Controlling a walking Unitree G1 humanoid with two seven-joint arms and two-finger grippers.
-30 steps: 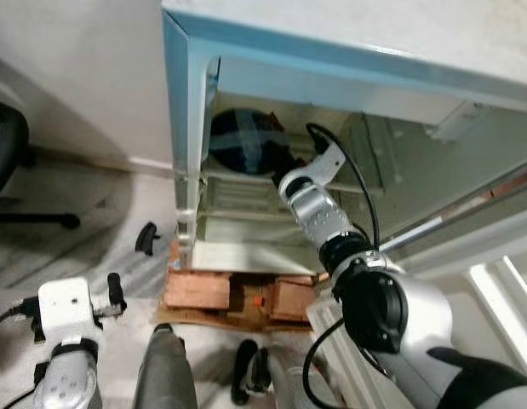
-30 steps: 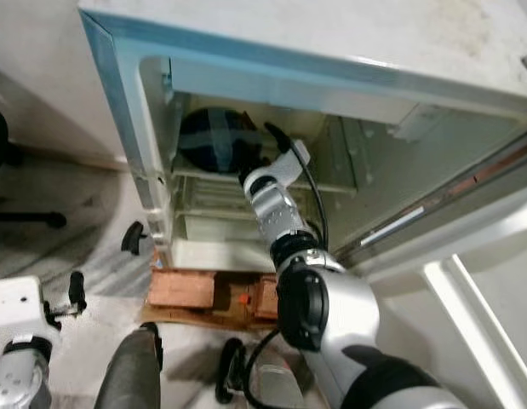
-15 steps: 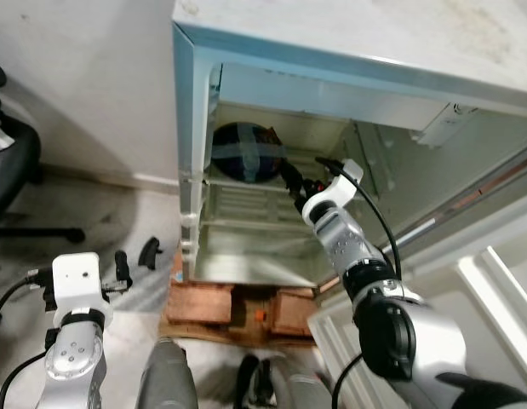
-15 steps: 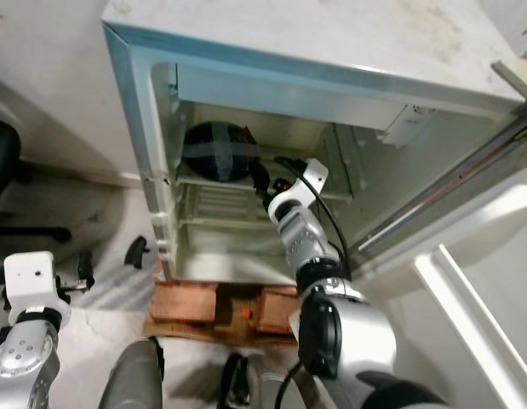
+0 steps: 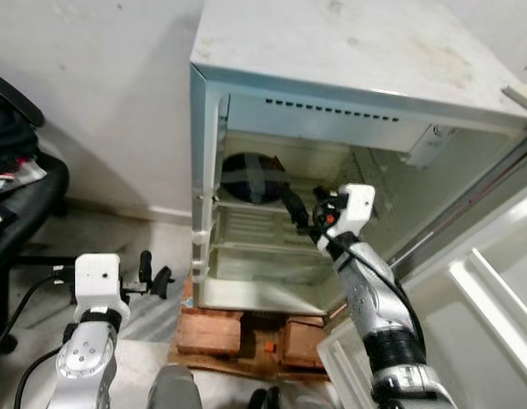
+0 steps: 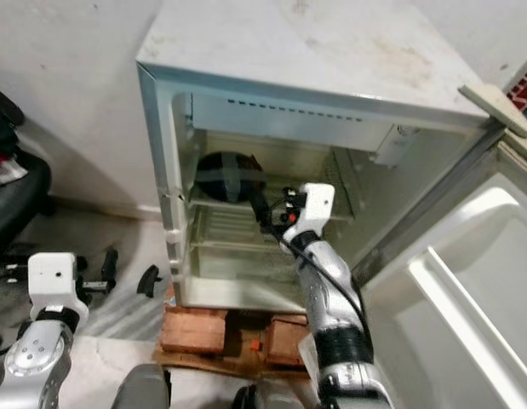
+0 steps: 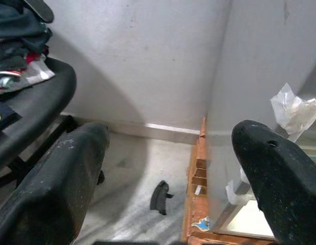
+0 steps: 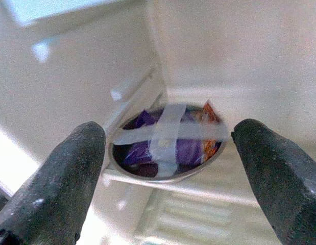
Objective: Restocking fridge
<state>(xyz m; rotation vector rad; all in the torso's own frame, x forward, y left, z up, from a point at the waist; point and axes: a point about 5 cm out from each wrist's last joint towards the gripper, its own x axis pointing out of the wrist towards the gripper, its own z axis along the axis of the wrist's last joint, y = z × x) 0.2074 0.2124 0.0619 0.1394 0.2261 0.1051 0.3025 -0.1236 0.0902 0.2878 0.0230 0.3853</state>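
Nearest the robot, at about eight o'clock in the head views, the left gripper (image 5: 152, 274) hung idle above the floor (image 5: 135, 247), its two black fingers spread wide and holding nothing, with a black chair (image 5: 20, 204) off at nine o'clock. Just beyond, the small fridge (image 6: 331, 51) stood on a stack of bricks (image 5: 237, 328) with its door (image 6: 467, 307) swung open toward four o'clock. The right gripper (image 6: 270, 215) sat at the mouth of the cabinet, fingers wide apart and empty, pointing toward eleven o'clock at the taped bowl (image 8: 168, 143), which rested on the upper shelf (image 5: 254, 220) at the far left of the compartment. The bowl appeared already placed, so the step in hand was probably clearing the arm out. Doing that well would mean drawing the gripper straight out along its own line, keeping the fingers apart and away from the bowl's rim and the shelf edge, so nothing got dragged forward.
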